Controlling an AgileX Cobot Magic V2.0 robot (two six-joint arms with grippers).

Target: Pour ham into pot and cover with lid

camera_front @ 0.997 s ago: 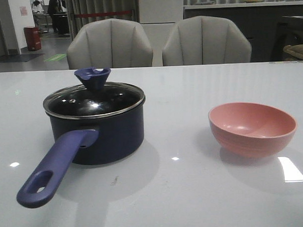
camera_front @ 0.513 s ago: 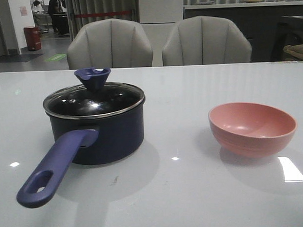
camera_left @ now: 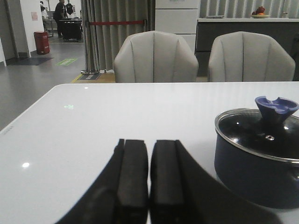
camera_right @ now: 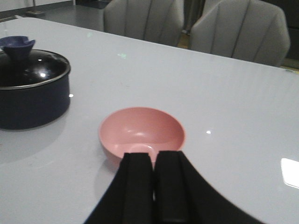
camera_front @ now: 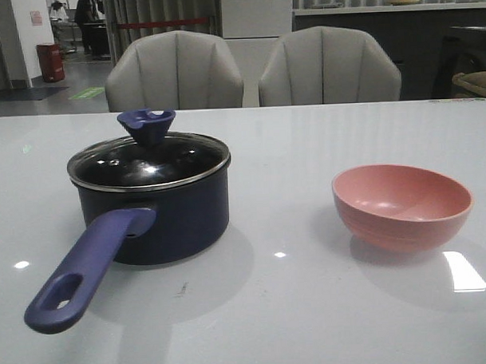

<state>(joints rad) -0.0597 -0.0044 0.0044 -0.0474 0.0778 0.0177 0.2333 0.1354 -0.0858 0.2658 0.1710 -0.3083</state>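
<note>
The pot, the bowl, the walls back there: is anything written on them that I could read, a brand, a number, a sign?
None can be read.
The pot, its lid and the pink bowl: no lettering shows in any view.
A pale notice on the far wall: too small and blurred to read.
A green floor marking in the hallway: blurred, no words legible.
The red bin: no legible label.

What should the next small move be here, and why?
Probably none beyond keeping both arms parked: the lid sits on the pot, the pink bowl looks empty, and the left gripper and right gripper are shut, holding nothing. No ham is visible; the job looks finished.
</note>
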